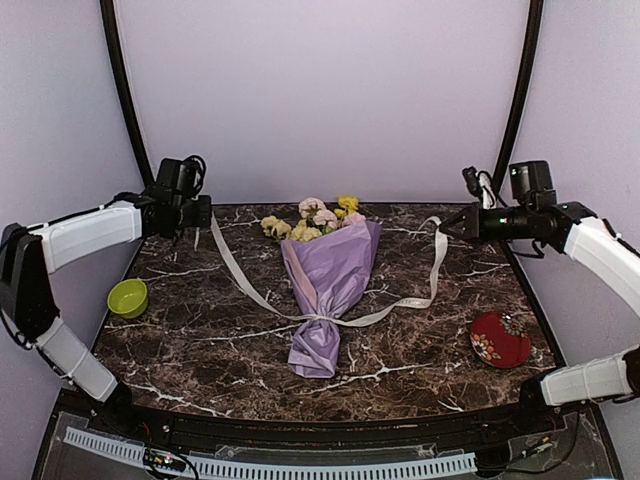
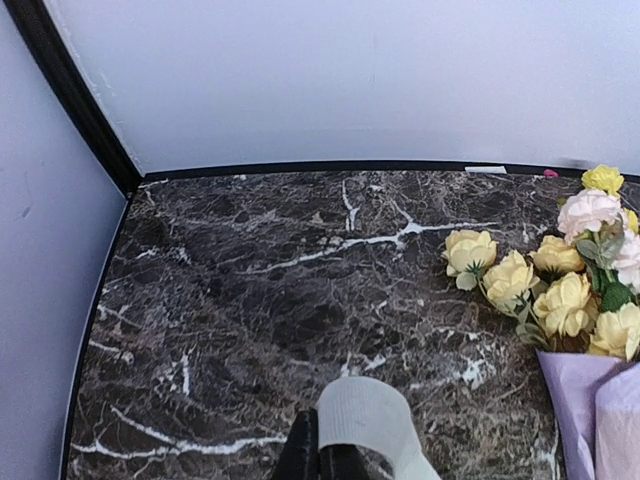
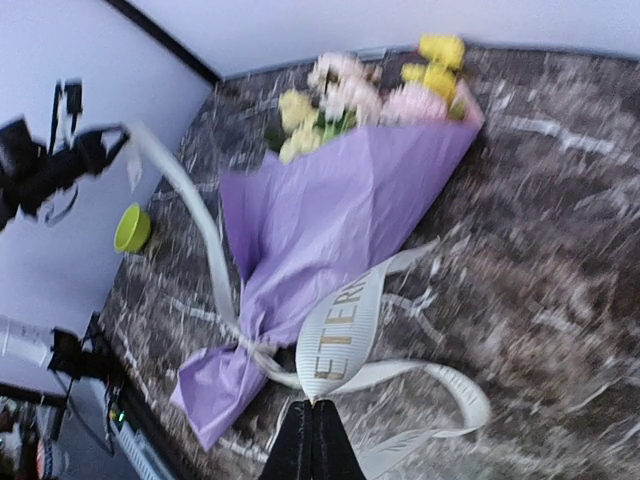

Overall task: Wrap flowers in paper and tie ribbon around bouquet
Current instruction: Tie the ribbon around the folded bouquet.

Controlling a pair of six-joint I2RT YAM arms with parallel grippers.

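The bouquet lies mid-table, blooms toward the back wall: yellow and pink flowers (image 1: 315, 220) stick out of a lilac paper (image 1: 330, 275) cone. The cream ribbon (image 1: 243, 283) is cinched round the cone's narrow lower part, and its two ends stretch up and outward. My left gripper (image 1: 203, 215) at the back left is shut on the left end; in the left wrist view the ribbon (image 2: 370, 415) loops over the shut gripper (image 2: 320, 455). My right gripper (image 1: 445, 223) at the back right is shut on the right end. The right wrist view has the printed ribbon (image 3: 345, 335) curling from the gripper (image 3: 312, 420).
A green bowl (image 1: 128, 297) sits near the left table edge, and a red patterned dish (image 1: 500, 339) near the front right. Black frame posts rise at both back corners. The back wall stands just behind the blooms.
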